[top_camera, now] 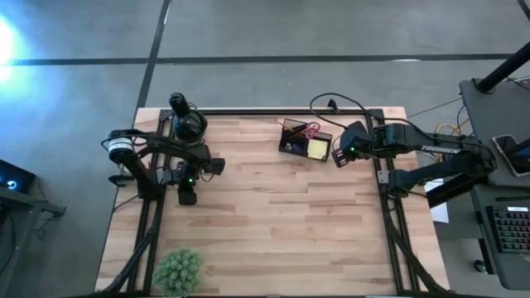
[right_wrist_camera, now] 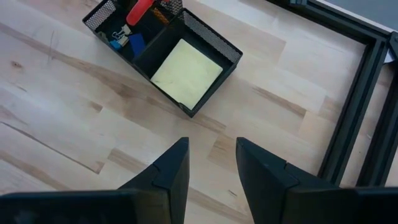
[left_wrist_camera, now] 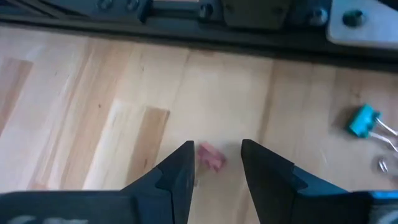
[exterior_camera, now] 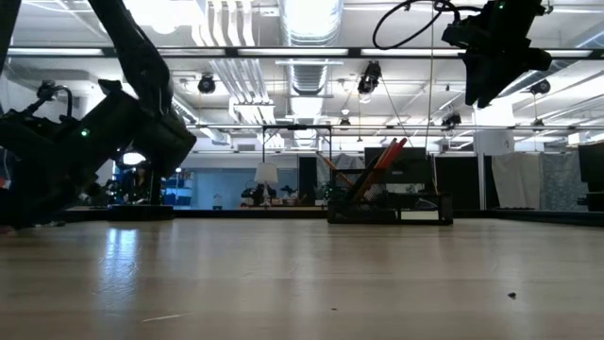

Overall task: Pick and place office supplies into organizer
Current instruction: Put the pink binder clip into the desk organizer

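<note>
Between the parted fingers of the left gripper, a tiny pink piece is seen lying flat on the desk, near its left edge; nothing is gripped. A teal binder clip lies well apart, beside the frame rail. The piece is judged very light, small and likely to skid, so it should be taken across its short sides with the fingertips low against the wood. The right gripper is held partly open and empty just beside the organizer, which stands near the desk's far edge. A yellow sticky-note pad and red-handled scissors are already lodged in separate compartments.
</note>
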Controlling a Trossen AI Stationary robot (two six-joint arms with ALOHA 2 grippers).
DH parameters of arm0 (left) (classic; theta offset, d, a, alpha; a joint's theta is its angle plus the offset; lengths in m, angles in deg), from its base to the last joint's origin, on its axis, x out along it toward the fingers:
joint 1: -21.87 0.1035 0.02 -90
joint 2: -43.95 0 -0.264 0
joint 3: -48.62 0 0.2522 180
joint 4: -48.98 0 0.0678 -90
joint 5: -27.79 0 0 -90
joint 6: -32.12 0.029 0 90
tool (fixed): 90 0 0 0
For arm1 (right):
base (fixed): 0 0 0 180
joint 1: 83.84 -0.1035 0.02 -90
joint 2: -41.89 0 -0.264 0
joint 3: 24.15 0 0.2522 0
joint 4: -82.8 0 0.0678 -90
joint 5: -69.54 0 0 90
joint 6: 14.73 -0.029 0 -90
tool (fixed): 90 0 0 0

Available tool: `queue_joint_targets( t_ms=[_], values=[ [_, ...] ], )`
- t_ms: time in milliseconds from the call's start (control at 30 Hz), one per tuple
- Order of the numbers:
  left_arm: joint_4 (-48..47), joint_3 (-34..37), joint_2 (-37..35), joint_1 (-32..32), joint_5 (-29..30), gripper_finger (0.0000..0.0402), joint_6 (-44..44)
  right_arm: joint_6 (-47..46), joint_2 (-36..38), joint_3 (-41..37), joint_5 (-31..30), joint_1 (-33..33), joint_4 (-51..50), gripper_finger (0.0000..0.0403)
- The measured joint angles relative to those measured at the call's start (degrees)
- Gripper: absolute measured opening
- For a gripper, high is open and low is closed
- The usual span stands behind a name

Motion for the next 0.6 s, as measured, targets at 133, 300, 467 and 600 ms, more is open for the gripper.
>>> queue_joint_targets(
  t_ms=[133, 300, 467, 600],
  values=[
    [0.0, -1.3, -0.1, 0.0, 1.4, 0.0122, 0.2, 0.0, 0.0, 0.0, 0.0, 0.0, 0.0, 0.0123],
    [0.0, -2.0, -0.2, 0.0, 1.6, 0.0122, 0.5, 0.0, 0.0, 0.0, 0.0, 0.0, 0.0, 0.0123],
    [0.0, -2.7, -0.2, 0.0, 1.3, 0.0122, 7.2, 0.0, 0.0, 0.0, 0.0, 0.0, 0.0, 0.0123],
    [0.1, -3.1, -0.2, 0.0, 1.2, 0.0122, 11.2, 0.0, 0.0, 0.0, 0.0, 0.0, 0.0, 0.0123]
  ],
)
